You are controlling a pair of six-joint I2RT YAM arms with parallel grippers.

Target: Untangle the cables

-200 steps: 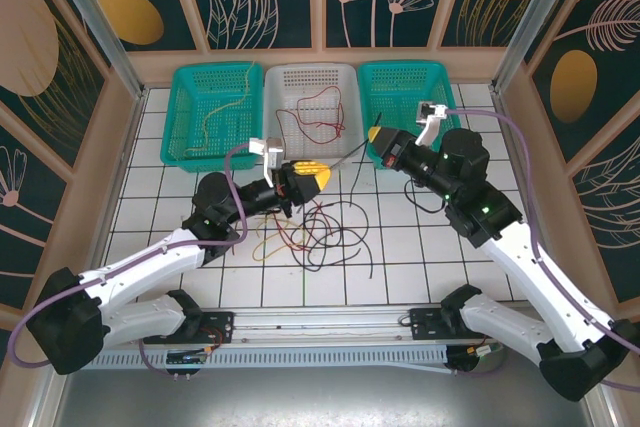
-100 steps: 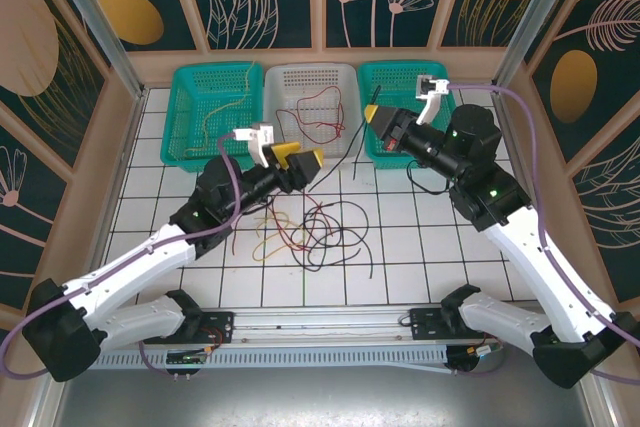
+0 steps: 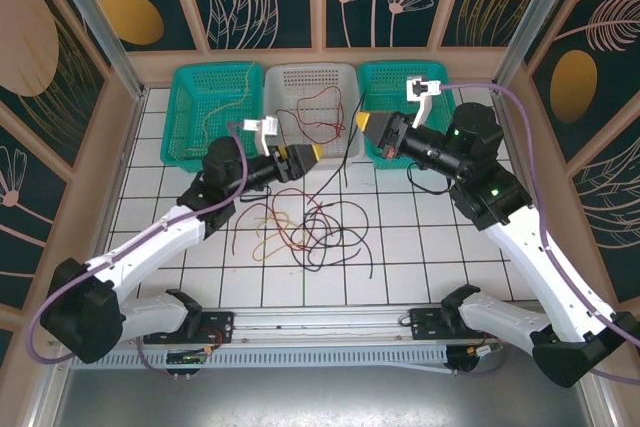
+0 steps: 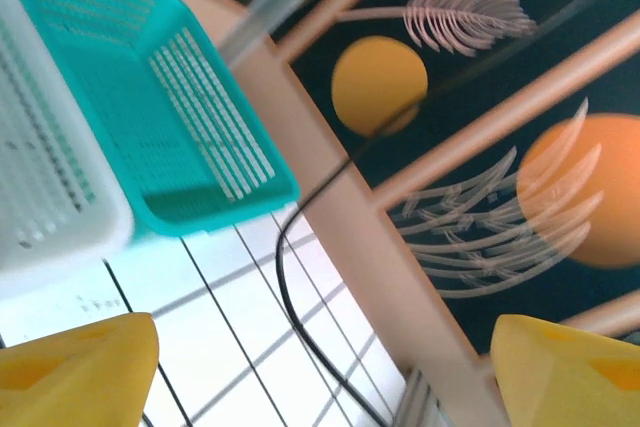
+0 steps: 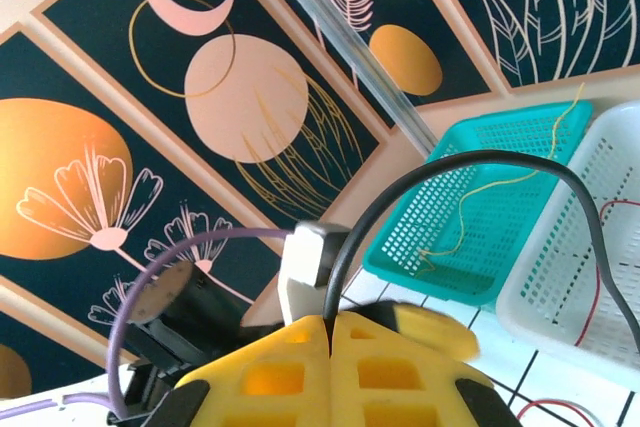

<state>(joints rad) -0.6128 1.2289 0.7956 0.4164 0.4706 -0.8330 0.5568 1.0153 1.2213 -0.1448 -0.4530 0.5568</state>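
White-tiled desk (image 3: 430, 247) shows partial progress: a yellow cable (image 3: 213, 115) in the teal basket (image 3: 205, 71) at upper left and a red cable (image 3: 325, 105) in the white basket (image 3: 310, 68) look sorted, a tangle (image 3: 315, 227) lies mid-frame, the right pincer (image 5: 328, 322) is clenched on a black cable (image 5: 480, 159), and the left pincer (image 4: 320, 367) is released.

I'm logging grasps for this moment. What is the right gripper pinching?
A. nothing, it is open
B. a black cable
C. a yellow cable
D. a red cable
B: in the right wrist view the right gripper is closed tight, and the black cable arches up out of the seam where its two halves meet.
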